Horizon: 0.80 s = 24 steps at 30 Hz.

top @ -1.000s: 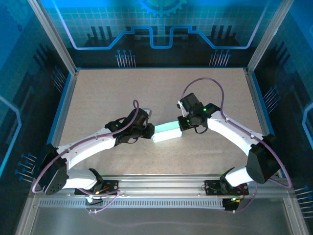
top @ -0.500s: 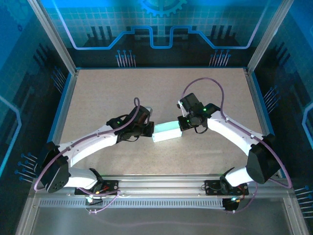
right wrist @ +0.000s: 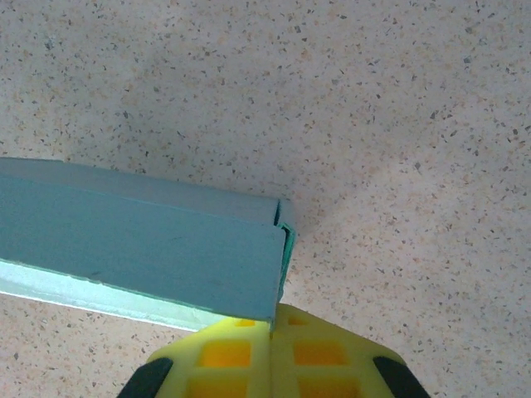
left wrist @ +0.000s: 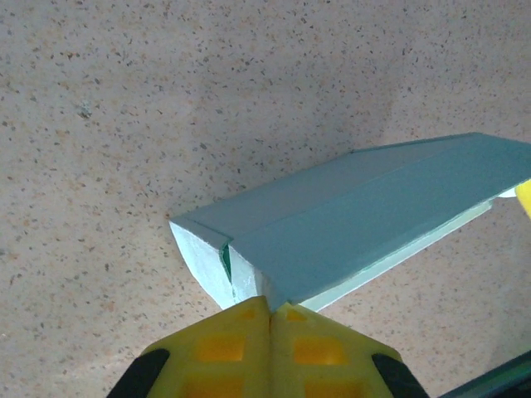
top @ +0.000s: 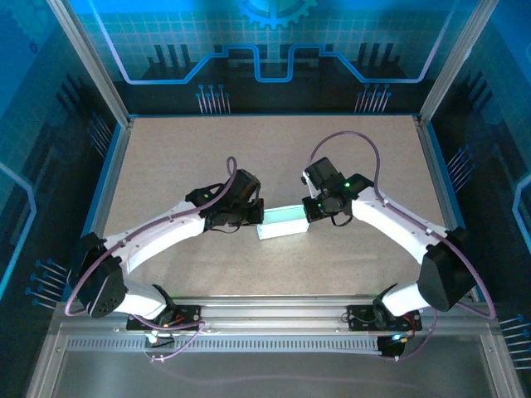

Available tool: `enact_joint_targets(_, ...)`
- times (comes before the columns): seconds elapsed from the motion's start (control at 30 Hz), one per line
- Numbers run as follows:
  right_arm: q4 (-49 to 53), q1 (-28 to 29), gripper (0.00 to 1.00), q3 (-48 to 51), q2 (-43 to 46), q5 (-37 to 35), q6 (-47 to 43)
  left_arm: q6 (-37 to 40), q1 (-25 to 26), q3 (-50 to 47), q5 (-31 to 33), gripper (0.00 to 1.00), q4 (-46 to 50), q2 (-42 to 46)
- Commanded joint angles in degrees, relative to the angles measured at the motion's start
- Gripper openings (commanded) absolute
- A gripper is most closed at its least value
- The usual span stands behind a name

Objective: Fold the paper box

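paper box point(top: 282, 222) above table centre, already formed into slim tube; left gripper point(left wrist: 270, 305) fingers pressed together, tips against left end; right gripper point(right wrist: 272, 322) likewise closed at right end; end flaps likely left to tuck

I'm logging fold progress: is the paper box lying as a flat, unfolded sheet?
No, the paper box is already a slim rectangular shape with raised sides, held above the table between the two grippers.

so the paper box point(top: 282, 222) is a slim, long pale teal-blue box shape with whitish edges, small gaps showing at both end seams, held slantwise above mid-table point(top: 182, 157) with its left end nearer the bases
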<state>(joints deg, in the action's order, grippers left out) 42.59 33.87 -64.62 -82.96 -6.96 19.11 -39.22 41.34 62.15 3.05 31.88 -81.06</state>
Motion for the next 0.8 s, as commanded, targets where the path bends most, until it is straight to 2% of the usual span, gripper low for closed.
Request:
enact_joint_targets(0.0, 1.1, 1.7, 0.00, -1.9, -0.6, 0.6, 0.1, -3.6, -0.5, 3.1, -3.9, 0.00, -0.3, -0.5)
enact_joint_targets(0.17, 0.8, 1.9, 0.00, -1.8, -0.9, 0.5, 0.3, -3.3, -1.1, 3.6, -4.8, 0.00, -0.5, -1.2)
enact_joint_targets(0.37, -0.5, 1.9, 0.00, -0.5, -0.6, 0.1, 0.5, 0.6, -1.0, 1.0, -4.2, 0.00, -1.8, -1.6)
enact_joint_targets(0.77, -13.4, 3.3, 0.00, 10.3, 3.3, -3.3, -0.6, 0.9, -1.0, -5.8, -5.2, 0.00, -7.0, -2.0)
